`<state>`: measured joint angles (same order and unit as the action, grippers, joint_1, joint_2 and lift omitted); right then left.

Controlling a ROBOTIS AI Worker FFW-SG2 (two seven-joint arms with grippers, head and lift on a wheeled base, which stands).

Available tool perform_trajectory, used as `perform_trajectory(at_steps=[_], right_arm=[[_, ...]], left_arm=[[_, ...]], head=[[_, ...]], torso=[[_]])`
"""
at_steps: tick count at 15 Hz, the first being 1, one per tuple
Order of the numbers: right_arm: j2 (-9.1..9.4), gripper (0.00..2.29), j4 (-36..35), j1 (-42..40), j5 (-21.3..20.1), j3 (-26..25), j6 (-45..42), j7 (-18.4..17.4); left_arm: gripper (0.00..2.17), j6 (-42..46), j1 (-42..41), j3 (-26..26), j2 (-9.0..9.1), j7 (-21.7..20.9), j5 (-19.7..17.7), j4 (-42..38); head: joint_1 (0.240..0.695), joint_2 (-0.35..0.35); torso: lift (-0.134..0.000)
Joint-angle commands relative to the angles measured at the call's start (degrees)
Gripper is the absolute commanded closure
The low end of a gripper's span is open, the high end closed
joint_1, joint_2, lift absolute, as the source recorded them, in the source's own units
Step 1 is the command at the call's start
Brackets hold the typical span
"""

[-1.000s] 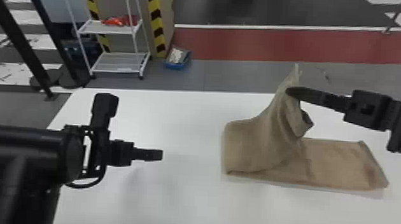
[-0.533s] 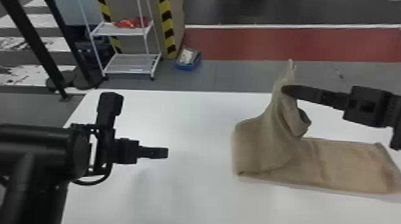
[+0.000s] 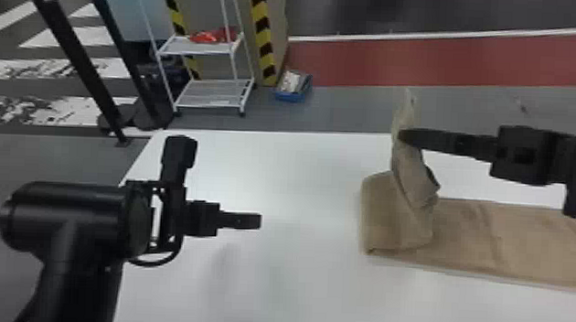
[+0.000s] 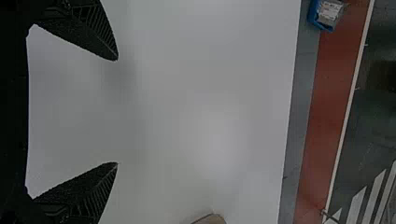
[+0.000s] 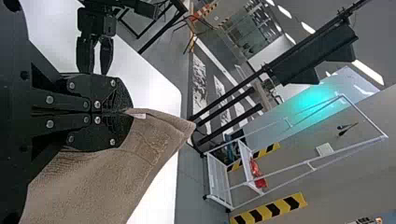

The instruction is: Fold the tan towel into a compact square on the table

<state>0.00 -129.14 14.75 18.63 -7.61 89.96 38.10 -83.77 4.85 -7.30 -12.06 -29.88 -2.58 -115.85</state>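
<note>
My right claw [image 3: 403,135] is closed on the tan towel [image 3: 395,217], up at the right of the head view, and it has a raised fold of the cloth pinched between its fingers. A narrow tip of fabric stands up above the grip, and below it the lifted part drops in a bent flap to the folded left end of the towel. The rest lies as a long, flat strip on the white worktop [image 3: 296,286], running off the right edge of the frame. The right wrist view gives me the grip up close: both fingers pressed together, a pale tag [image 5: 138,115] just beside them, and the cloth spreading toward the bottom left of the frame.

My left claw [image 3: 260,221] is left of centre in the head view, over the worktop and well apart from the towel. In the left wrist view I can see its fingers spread wide, with nothing between them.

Beyond the worktop, toward the upper left, I have a white rack [image 3: 214,94] with a blue bin [image 3: 294,95] near it on the floor.
</note>
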Motion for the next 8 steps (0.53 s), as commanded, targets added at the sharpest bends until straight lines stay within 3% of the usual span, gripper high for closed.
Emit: perform_trajectory(at_steps=[1, 8], right_arm=[[0.05, 1.33, 0.2, 0.54, 0.09, 2.07, 0.12, -0.57], [0.05, 1.33, 2.14, 2.03, 1.06, 6.47, -1.76, -4.09]], left_arm=[[0.08, -0.04, -0.1, -0.26, 0.02, -0.18, -0.15, -0.43], [0.08, 0.14, -0.98, -2.81, -0.24, -1.41, -0.32, -0.87]], head=[[0.695, 0.209], [0.695, 0.257]], torso=[[-0.124], [-0.124]])
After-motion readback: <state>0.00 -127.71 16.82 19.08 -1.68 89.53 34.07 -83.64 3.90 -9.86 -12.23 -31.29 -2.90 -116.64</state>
